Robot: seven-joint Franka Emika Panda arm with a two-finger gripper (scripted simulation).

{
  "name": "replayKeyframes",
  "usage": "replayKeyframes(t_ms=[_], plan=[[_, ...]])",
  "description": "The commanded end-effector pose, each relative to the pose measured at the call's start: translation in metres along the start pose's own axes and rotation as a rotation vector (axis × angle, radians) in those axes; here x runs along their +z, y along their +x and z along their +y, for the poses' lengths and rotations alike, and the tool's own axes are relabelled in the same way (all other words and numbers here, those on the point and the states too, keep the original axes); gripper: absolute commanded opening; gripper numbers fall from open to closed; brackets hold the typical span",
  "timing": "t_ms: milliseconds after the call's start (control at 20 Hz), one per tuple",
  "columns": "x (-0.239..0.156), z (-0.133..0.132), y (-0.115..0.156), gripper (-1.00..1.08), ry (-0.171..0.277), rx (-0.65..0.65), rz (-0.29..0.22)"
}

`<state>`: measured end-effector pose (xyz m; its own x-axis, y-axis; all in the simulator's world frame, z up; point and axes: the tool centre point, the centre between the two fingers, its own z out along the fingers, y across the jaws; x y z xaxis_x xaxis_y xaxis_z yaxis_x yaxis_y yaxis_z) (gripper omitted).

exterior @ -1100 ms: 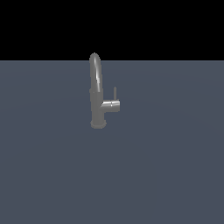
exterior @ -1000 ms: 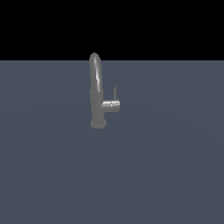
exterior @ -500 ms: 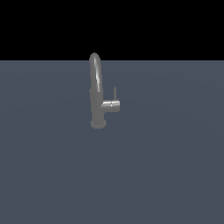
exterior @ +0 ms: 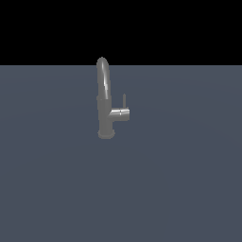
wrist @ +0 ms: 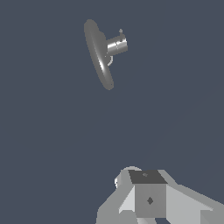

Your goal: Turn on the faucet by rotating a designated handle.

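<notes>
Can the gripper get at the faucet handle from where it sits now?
Probably yes. The handle stands upright on the faucet's side stub with nothing around it, and the gripper is well clear of it over bare floor.

Simulated test scene, not a furnished room. Evidence: a flat, featureless blue-grey floor (exterior: 179, 189) meets a solid black backdrop (exterior: 189, 28) at a straight horizon; a lone grey faucet (exterior: 105, 101) stands directly on the floor.
</notes>
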<state>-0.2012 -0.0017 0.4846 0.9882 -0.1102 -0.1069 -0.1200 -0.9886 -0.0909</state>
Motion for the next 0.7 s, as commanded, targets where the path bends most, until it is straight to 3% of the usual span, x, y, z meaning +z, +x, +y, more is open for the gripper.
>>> replayKeyframes(t_ms=[0,650], plan=[[0.002,-0.002,0.014,-1.0,0.028,0.029,-0.035],[0.022,-0.01,0.088,-1.0,0.183,0.19,-0.226]])
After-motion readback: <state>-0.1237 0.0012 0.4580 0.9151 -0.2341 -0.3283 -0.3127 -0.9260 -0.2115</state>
